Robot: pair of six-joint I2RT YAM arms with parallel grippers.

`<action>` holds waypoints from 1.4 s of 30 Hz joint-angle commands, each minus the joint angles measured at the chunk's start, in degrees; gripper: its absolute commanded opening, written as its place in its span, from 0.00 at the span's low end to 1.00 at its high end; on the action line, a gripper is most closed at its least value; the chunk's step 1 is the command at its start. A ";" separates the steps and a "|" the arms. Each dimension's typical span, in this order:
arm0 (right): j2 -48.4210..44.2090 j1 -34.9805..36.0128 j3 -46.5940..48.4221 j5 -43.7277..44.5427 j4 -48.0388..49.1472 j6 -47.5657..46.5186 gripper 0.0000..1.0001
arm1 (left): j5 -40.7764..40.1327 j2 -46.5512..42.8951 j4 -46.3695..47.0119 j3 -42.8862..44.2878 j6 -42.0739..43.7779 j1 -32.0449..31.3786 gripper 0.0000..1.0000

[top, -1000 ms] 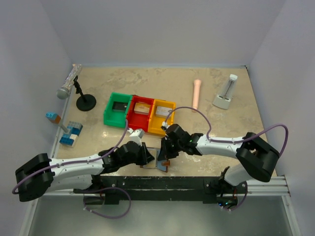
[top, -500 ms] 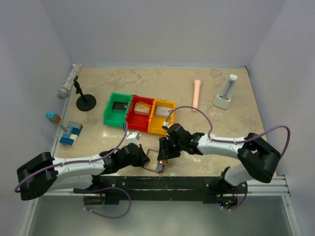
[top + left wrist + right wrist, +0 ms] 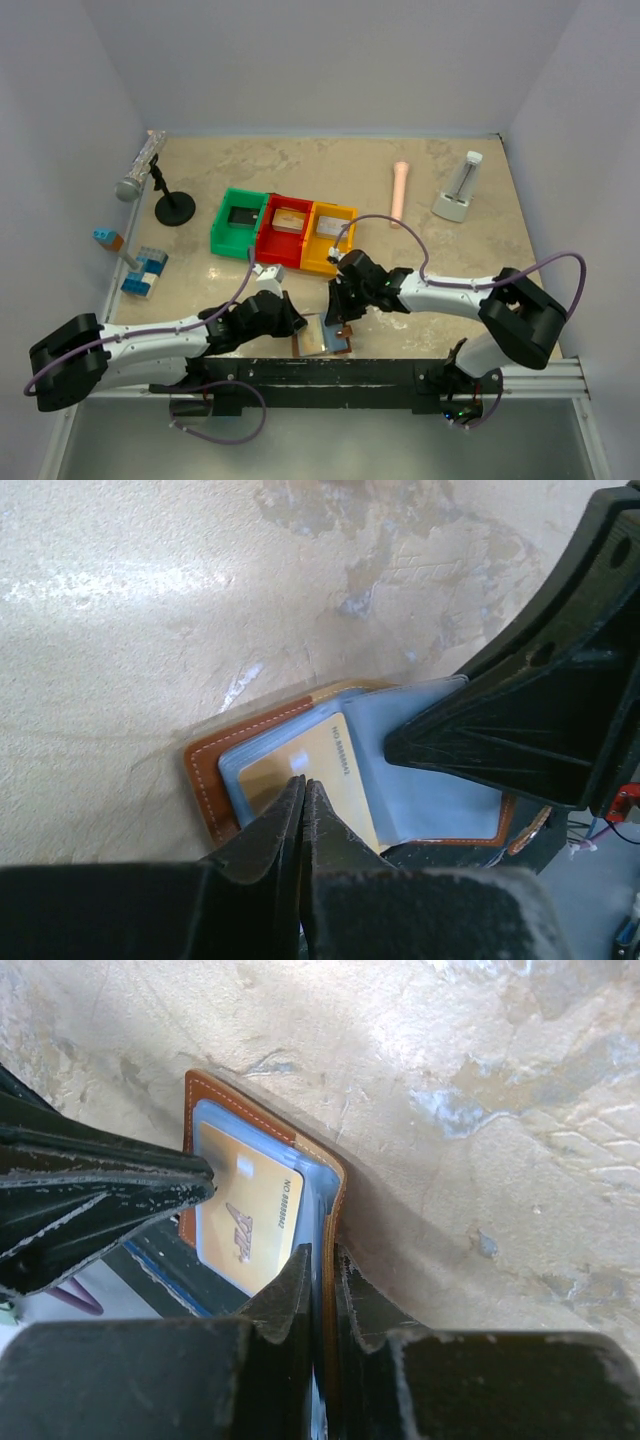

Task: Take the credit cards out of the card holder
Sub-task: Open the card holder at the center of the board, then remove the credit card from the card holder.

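At the near edge of the bench [image 3: 455, 285] one card holder [image 3: 322, 340] lies open, pale inside up. It looks like thin, soft leather that will flex and slide unless pinned. The right pincer [image 3: 318, 1260] is clamped on its brown rim; the left pincer [image 3: 303, 785] is closed tight, tips at the one yellow card [image 3: 335, 750] showing — stiff, slick plastic, best nipped by its exposed edge and drawn out flat
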 commanded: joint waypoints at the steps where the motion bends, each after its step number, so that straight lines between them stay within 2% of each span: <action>1: 1.27 -0.30 3.55 0.15 0.30 -3.00 0.00 | 0.96 -1.45 3.80 -0.94 1.41 -0.27 0.06; 9: 4.08 -1.53 3.82 -0.64 3.54 -0.11 0.00 | 4.48 0.48 8.46 -1.46 2.11 -0.27 0.06; 18: 5.84 -2.67 4.17 -1.60 5.22 -0.28 0.00 | 5.09 7.41 9.79 0.55 3.17 -0.19 0.04; 23: 5.84 -2.94 3.65 -1.43 4.95 -0.89 0.00 | 4.31 9.97 8.56 0.65 2.03 -0.19 0.01; 28: 4.70 -3.29 2.68 -1.08 4.87 -0.72 0.27 | 2.20 10.06 5.57 -0.06 0.01 -0.19 0.00; 32: 3.03 -3.55 2.59 0.15 2.33 -1.42 0.43 | 1.32 10.23 4.87 -1.02 -1.92 -0.19 0.00; 35: 0.40 -3.73 2.94 1.90 -0.66 -2.29 0.48 | 1.05 10.15 4.78 -1.38 -2.45 -0.27 0.00; 42: -12.51 -3.64 4.78 10.60 -10.94 -5.02 0.50 | 0.61 10.50 3.02 -0.06 -2.28 -0.19 0.00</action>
